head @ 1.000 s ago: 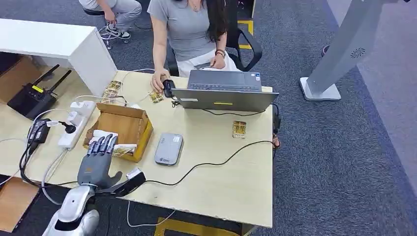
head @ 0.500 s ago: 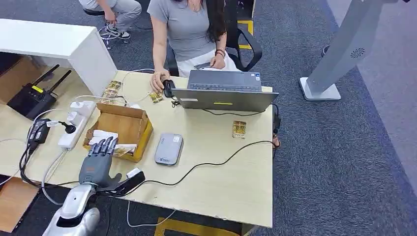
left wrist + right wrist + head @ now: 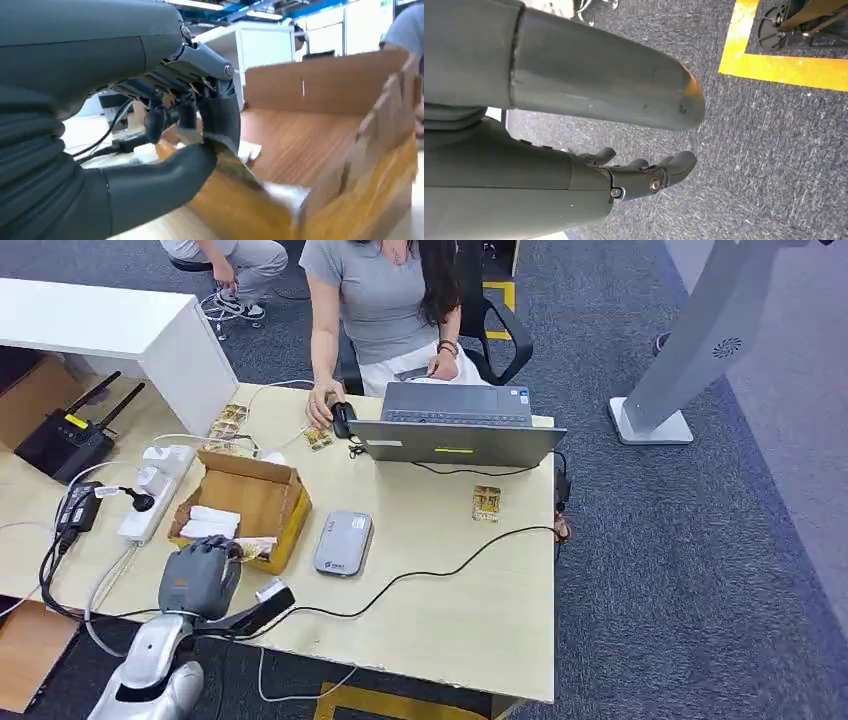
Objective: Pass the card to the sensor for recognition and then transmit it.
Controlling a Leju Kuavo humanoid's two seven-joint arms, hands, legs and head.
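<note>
Fingers [image 3: 220,115] and thumb of left hand [image 3: 198,578] curled onto card [image 3: 227,155] at cardboard box's [image 3: 262,502] near rim, presumably to lift it toward grey sensor [image 3: 343,542]; right hand [image 3: 644,175] hung loosely open, holding nothing.

The left arm reaches up over the near edge of the bench. Its left hand [image 3: 200,578] sits at the near wall of the cardboard box [image 3: 262,490], with its fingers [image 3: 220,112] curled down and its thumb pressed up, pinching a card [image 3: 227,155]. The right hand [image 3: 644,175] hangs over the carpet, fingers loosely bent, holding nothing.
</note>
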